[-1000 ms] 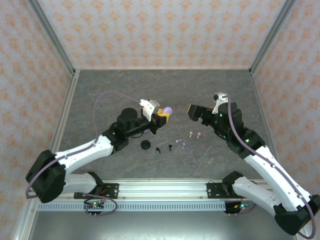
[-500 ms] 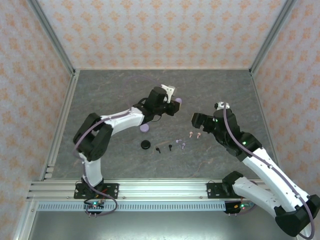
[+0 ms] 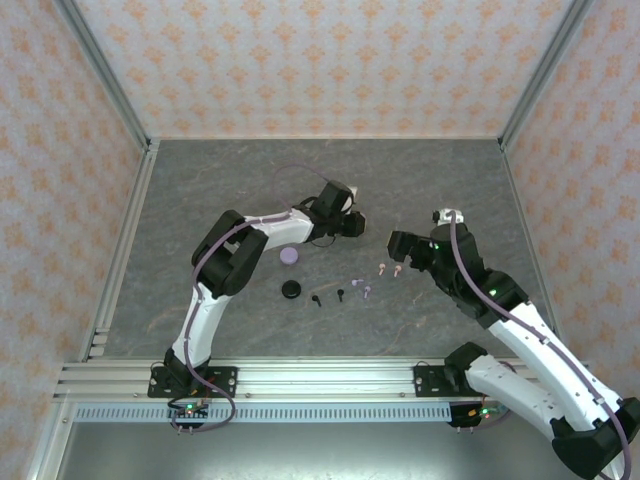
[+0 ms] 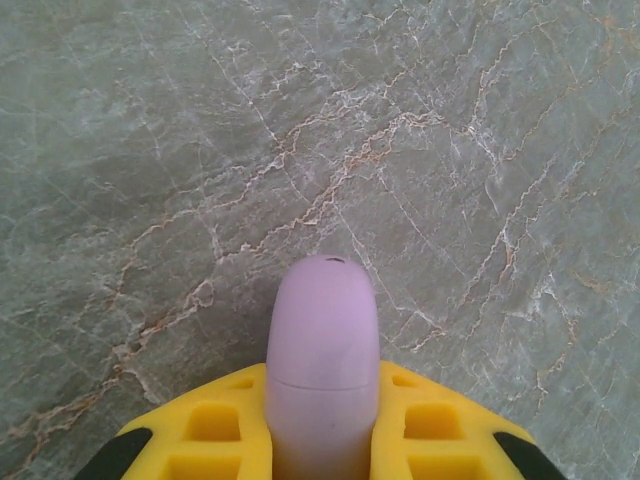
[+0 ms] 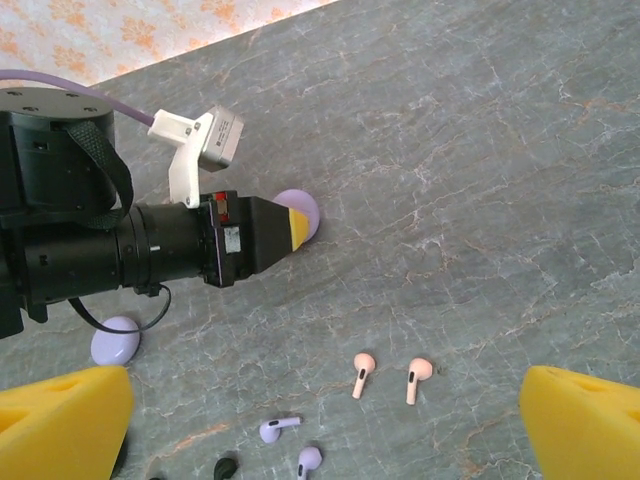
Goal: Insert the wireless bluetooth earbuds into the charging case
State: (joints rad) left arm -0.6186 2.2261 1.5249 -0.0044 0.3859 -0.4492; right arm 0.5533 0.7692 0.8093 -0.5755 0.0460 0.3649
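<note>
My left gripper [image 4: 322, 445] is shut on a closed lilac charging case [image 4: 322, 350], which sticks out past the yellow fingers just above the grey table. From above, that gripper [image 3: 352, 224] is at mid-table. In the right wrist view the lilac case [image 5: 303, 213] peeks out at the left gripper's tip. My right gripper [image 5: 325, 425] hangs open above the earbuds. Below it lie two pale pink earbuds [image 5: 361, 373] [image 5: 416, 378], two lilac ones [image 5: 278, 429] [image 5: 309, 462] and a black one [image 5: 226, 467]. From above, the pink pair [image 3: 390, 268] lies just left of my right gripper [image 3: 400, 246].
A second round lilac case [image 3: 289, 255] lies left of the earbuds, with a round black case [image 3: 291, 289] nearer to me. Two black earbuds [image 3: 328, 297] lie beside the black case. Patterned walls close in the table on three sides.
The left arm stretched out and carried the lilac case to the right, then back toward me. My right gripper drifted down toward the pink earbuds, still open.
</note>
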